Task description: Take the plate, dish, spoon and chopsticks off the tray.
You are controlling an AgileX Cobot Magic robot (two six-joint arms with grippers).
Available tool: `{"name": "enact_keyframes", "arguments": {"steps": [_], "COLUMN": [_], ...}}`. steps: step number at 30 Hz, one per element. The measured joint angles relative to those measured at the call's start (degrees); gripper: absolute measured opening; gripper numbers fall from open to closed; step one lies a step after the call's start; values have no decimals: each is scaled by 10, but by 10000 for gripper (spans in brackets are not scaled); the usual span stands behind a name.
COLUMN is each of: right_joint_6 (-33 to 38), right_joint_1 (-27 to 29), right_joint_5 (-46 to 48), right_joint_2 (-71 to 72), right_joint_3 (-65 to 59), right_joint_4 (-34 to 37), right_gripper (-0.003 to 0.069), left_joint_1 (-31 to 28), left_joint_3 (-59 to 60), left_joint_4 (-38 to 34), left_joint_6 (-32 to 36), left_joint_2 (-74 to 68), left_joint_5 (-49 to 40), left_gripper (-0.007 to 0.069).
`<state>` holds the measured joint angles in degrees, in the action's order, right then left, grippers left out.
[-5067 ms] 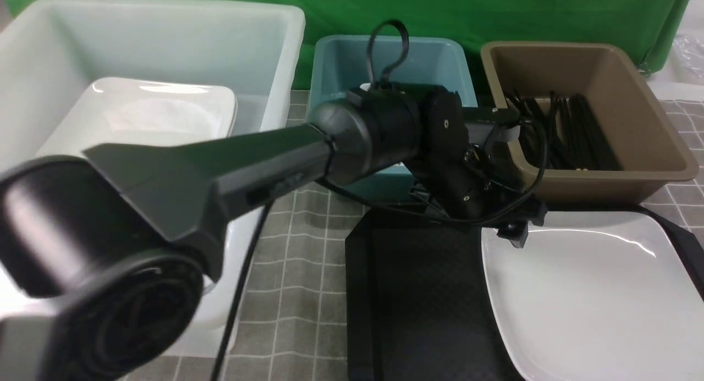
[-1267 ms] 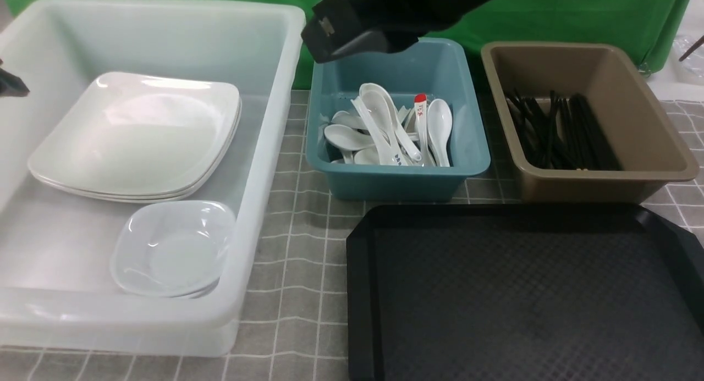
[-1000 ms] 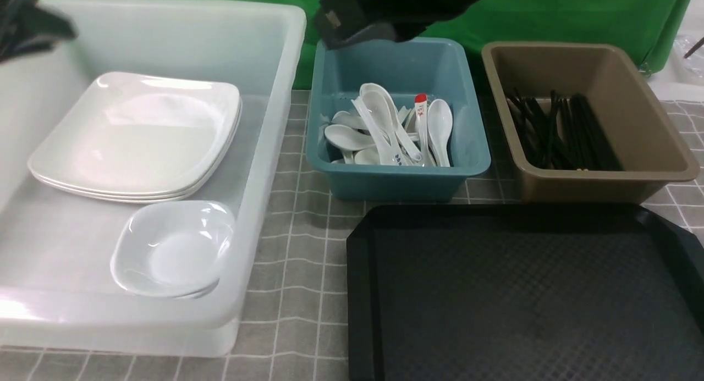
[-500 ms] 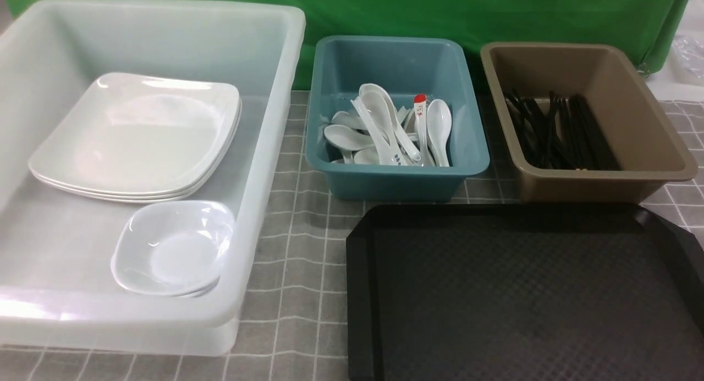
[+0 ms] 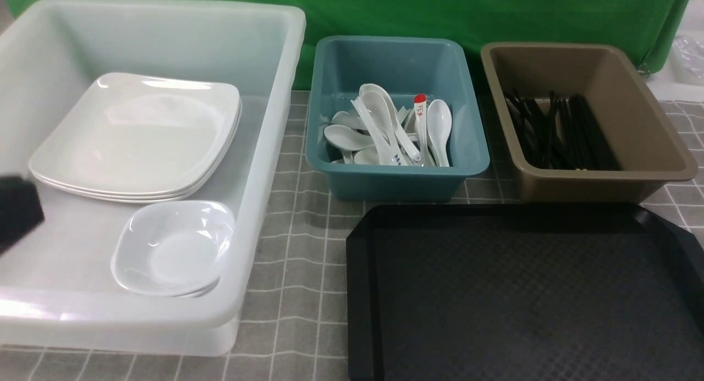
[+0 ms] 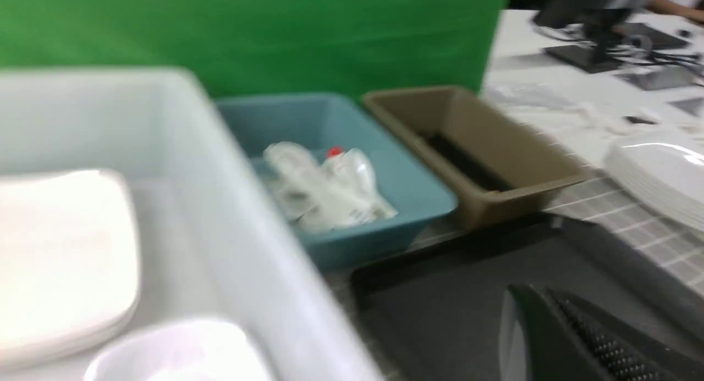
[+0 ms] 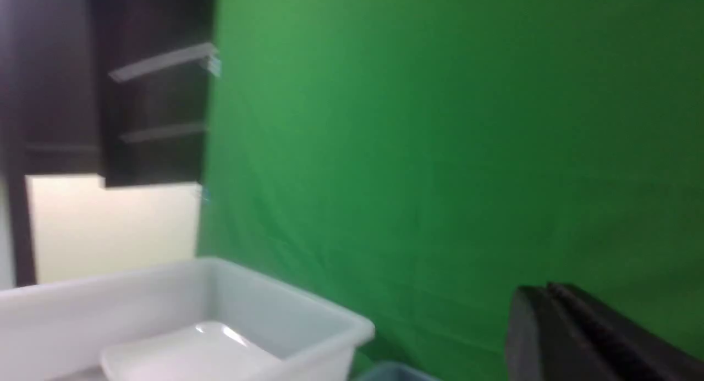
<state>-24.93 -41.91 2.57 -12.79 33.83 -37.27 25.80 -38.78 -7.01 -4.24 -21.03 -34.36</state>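
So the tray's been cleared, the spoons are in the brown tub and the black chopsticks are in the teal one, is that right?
Not quite: the tubs are swapped. The front view shows the white spoons lying in the teal tub, and the black chopsticks in the brown tub. The rest holds: the black tray has nothing on it.

Tray (image 5: pixel 522 293) lies before two tubs (image 5: pixel 396 117).
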Motion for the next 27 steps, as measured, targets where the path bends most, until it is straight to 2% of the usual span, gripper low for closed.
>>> {"name": "enact_keyframes", "arguments": {"steps": [4,5,8,11,16,27], "right_joint_6": [-5,-5,-10,-10,-10,-10], "right_joint_1": [0,0,0,0,0,0], "right_joint_5": [-51,-53,-66,-70,-71,-72], "right_joint_2": [48,51,59,59,59,59], "right_joint_3": [-51,-54,-59,-60,-60,-60], "right_joint_4": [-7,-7,-10,-10,-11,-12], "right_gripper": [29,29,38,45,55,76], "left_joint_1": [0,0,0,0,0,0], "left_joint_3": [101,105,162,185,186,191], "left_joint_4": [52,53,62,63,70,75], "left_joint_6": [-65,-68,-79,-81,-81,-81], "left_joint_2": [42,43,47,47,47,47], "left_joint_5": [85,91,200,265,308,314], "left_gripper": [0,0,1,1,1,1]}}
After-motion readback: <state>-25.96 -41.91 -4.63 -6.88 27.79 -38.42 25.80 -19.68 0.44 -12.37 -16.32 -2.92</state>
